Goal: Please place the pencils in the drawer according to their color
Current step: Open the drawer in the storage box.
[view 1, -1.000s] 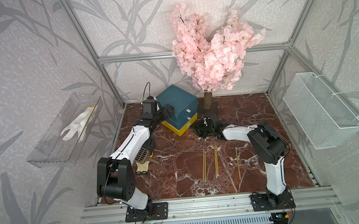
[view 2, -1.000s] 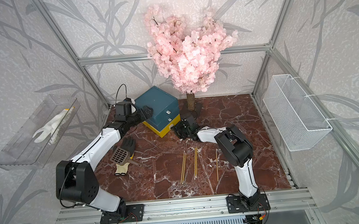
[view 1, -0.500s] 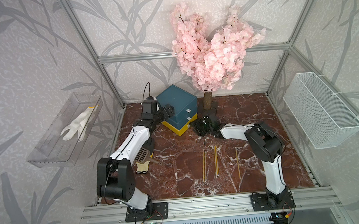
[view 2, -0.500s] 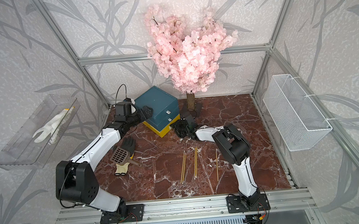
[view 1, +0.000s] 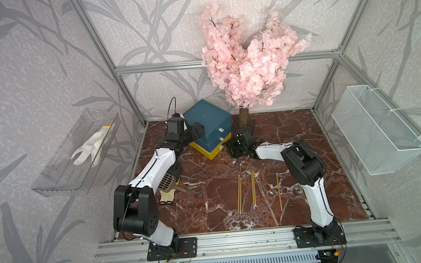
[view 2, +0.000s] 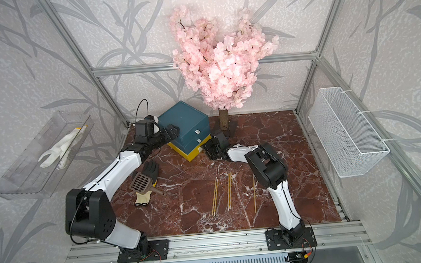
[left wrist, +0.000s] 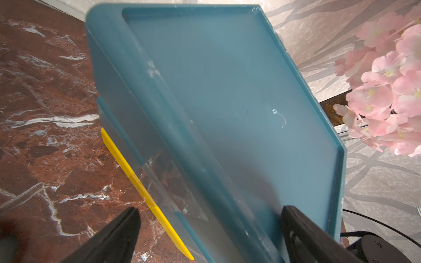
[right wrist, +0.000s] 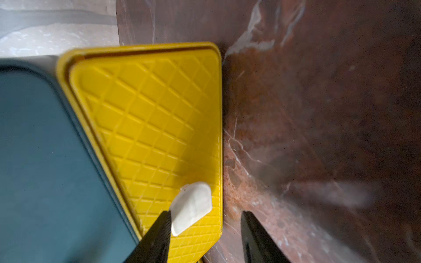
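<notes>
While your left gripper (left wrist: 209, 210) straddles the chest (left wrist: 227, 91), jaws wide, your right gripper (right wrist: 206, 214) stands parted, one finger touching the yellow drawer (right wrist: 148, 113) tab (right wrist: 191, 205); pencils (view 1: 253, 189) lie toward the counter (view 1: 293, 120) front edge.

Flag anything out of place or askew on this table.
The drawer chest sits turned cornerwise to the table edges. A black glove with a brown slotted scoop lying on it sits near the left arm, unrelated to sorting pencils.
</notes>
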Controlling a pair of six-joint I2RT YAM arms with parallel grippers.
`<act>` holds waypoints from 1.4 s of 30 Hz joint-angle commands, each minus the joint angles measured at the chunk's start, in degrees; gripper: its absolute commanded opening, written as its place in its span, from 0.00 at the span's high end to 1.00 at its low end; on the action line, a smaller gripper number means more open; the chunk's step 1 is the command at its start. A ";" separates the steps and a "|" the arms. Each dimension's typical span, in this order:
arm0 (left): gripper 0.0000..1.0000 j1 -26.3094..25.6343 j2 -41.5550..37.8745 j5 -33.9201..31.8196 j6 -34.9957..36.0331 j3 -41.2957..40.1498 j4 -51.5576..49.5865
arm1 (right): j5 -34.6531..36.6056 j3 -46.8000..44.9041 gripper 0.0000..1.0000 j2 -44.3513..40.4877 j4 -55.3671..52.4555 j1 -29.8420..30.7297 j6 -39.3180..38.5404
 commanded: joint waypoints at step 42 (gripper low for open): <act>0.00 -0.50 3.42 -0.82 1.83 -4.55 -13.42 | 0.08 -0.73 0.53 -2.88 0.91 0.12 -1.35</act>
